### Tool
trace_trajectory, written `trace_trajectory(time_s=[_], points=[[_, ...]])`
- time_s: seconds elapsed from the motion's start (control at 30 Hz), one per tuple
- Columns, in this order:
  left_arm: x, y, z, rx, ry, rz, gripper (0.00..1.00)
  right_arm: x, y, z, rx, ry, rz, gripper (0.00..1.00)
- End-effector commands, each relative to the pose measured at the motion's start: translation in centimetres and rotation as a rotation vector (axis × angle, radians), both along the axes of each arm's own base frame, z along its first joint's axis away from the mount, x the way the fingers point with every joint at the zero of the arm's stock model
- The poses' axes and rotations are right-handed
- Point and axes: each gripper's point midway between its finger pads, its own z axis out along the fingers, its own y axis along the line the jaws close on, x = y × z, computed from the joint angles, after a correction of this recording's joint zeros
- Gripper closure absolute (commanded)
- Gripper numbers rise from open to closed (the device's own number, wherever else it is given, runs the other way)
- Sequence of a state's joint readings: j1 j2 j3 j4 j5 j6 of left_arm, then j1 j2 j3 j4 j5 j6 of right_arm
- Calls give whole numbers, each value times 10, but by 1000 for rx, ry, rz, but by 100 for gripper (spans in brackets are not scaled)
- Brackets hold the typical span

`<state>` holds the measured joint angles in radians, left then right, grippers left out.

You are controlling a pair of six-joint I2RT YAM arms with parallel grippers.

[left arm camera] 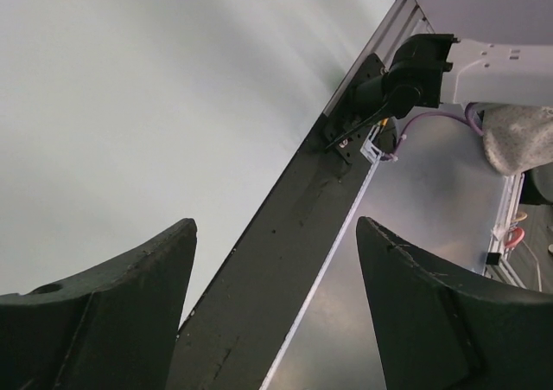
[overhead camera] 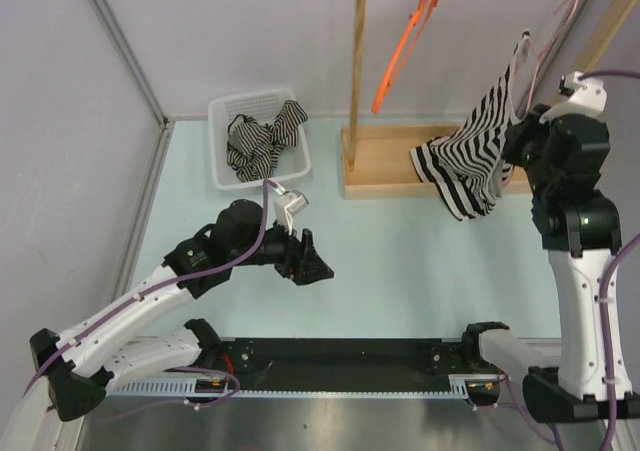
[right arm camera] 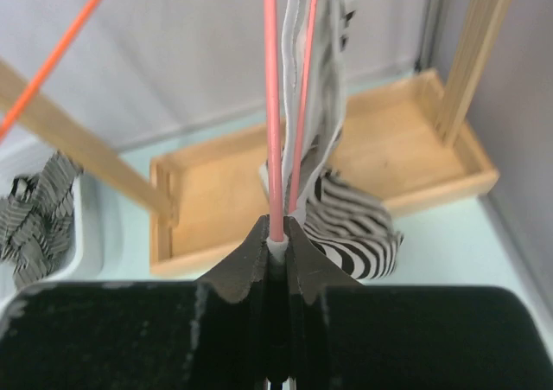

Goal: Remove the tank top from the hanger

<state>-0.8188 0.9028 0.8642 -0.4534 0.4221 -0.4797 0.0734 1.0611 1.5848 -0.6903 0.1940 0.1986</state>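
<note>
The tank top is soft, limp cloth in black-and-white stripes. Its pink hanger looks thin and glossy — plastic or coated wire; the orange hanger at twelve o'clock shares that sheen. The rack is pale bare wood, matt. The basket at ten o'clock is white plastic mesh. The bench is smooth and matt. The right claw and left claw are matt black plastic.

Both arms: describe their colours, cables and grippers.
Both the left arm and right arm have white shells with black joints and bases. A purple cable runs along each. The left gripper and right gripper have matte black, wedge-shaped fingers.
</note>
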Motion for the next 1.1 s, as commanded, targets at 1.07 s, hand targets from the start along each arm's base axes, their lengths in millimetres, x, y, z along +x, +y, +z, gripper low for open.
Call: trace_trajectory(time_s=[1.07], points=[[102, -24, 78, -49, -218, 344, 20, -217, 163, -117, 482, 230, 1004, 100]])
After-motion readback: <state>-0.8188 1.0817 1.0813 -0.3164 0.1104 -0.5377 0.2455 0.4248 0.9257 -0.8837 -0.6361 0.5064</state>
